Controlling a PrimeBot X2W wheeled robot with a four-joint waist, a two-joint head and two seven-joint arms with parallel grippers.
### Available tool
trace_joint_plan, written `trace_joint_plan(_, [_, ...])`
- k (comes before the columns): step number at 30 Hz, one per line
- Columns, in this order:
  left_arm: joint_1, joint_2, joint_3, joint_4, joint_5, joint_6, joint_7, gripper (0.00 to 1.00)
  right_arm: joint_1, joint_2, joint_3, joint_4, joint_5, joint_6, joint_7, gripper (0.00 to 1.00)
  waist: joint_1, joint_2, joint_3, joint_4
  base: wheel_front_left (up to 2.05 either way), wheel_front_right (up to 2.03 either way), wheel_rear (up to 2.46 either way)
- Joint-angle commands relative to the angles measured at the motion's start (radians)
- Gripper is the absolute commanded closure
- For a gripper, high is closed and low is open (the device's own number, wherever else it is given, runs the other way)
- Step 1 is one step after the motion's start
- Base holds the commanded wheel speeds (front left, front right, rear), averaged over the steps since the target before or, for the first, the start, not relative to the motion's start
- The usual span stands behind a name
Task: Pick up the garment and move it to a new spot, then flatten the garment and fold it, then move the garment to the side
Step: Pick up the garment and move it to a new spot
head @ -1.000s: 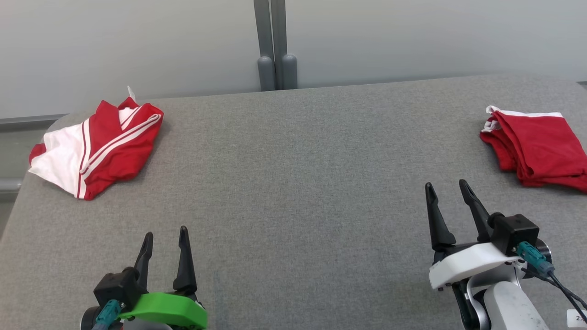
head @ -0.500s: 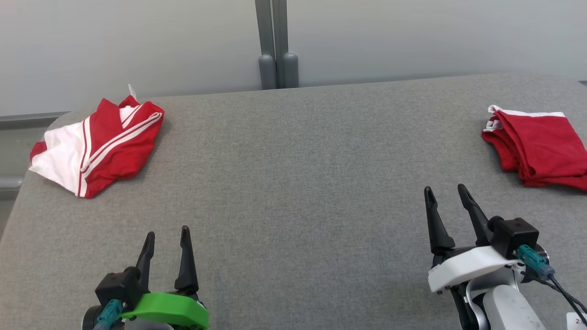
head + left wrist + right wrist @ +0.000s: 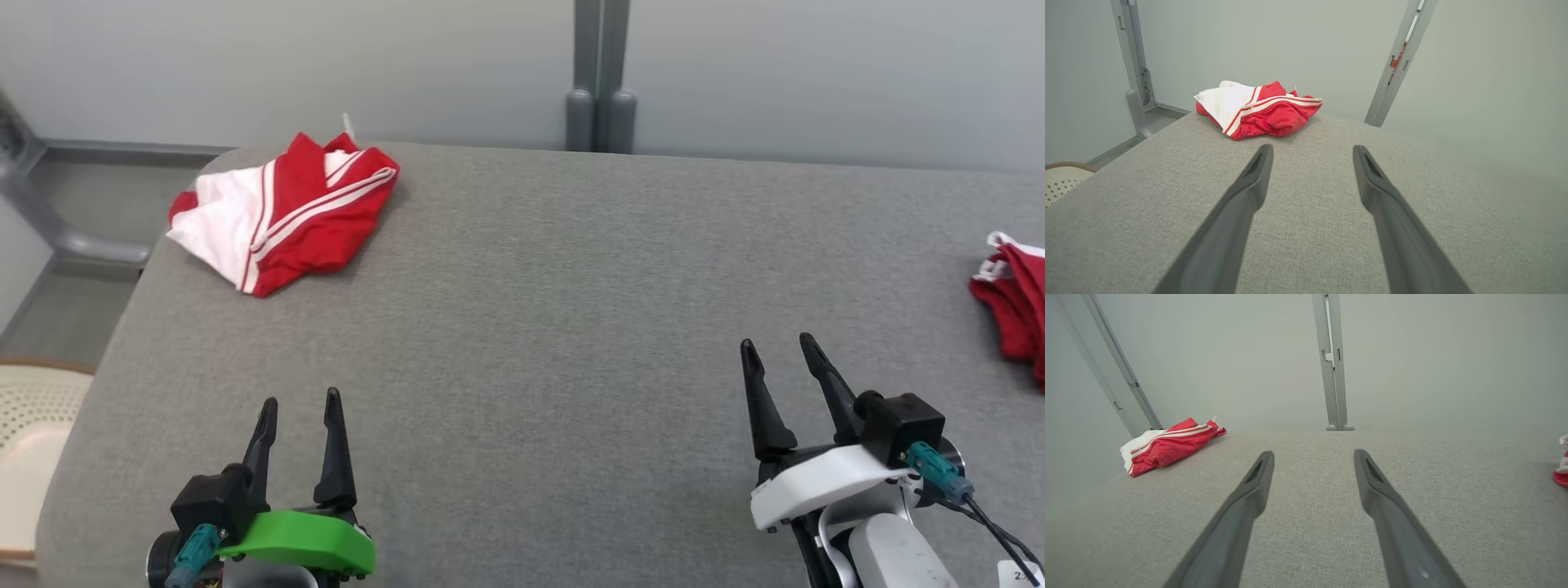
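A crumpled red and white garment (image 3: 286,212) with white side stripes (image 3: 1257,108) lies at the far left corner of the grey table (image 3: 531,269). It also appears ahead of the left fingers and far to the left in the right wrist view (image 3: 1167,447). My left gripper (image 3: 300,398) hovers open and empty near the front edge, well short of that garment; its jaws stand apart in its own wrist view (image 3: 1311,148). My right gripper (image 3: 776,341) is open and empty at the front right (image 3: 1313,453). A second, folded red garment (image 3: 1016,310) lies at the table's right edge.
A grey double post (image 3: 600,82) stands behind the table's far edge against a pale wall. A grey frame rail (image 3: 49,220) runs by the far left corner. A cream perforated basket (image 3: 33,416) sits off the table's left side, also at the left wrist view's edge (image 3: 1061,179).
The whole head view has shifted right, so the camera has turned left; the basket has come into view and the folded red garment is now half cut off. Both grippers stay open.
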Motion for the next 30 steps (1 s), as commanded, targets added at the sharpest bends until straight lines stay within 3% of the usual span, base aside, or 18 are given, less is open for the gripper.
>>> trace_joint_plan(1, [-0.012, 0.003, 0.004, -0.005, 0.01, 0.002, -0.004, 0.0, 0.006, -0.001, 0.004, -0.005, 0.001, -0.001, 0.002, 0.0, 0.0, 0.0, 0.007, 0.136, 0.0, 0.0, 0.0])
trace_joint_plan(13, [0.019, 0.003, 0.012, -0.031, 0.017, 0.002, -0.003, 0.0, 0.007, -0.002, 0.038, 0.004, 0.015, -0.001, 0.007, 0.0, 0.0, 0.0, 0.004, 0.371, 0.0, 0.0, 0.0])
trace_joint_plan(25, [0.046, 0.002, 0.033, -0.072, 0.005, 0.017, -0.003, 0.0, -0.037, -0.002, 0.083, 0.021, 0.013, -0.001, 0.009, 0.0, 0.0, 0.0, 0.022, 0.385, 0.0, 0.0, 0.0])
trace_joint_plan(30, [0.033, 0.003, 0.016, -0.053, 0.005, 0.003, -0.003, 0.0, -0.028, -0.002, 0.065, 0.012, 0.01, -0.001, 0.006, 0.0, 0.0, 0.0, 0.03, 0.383, 0.0, 0.0, 0.0])
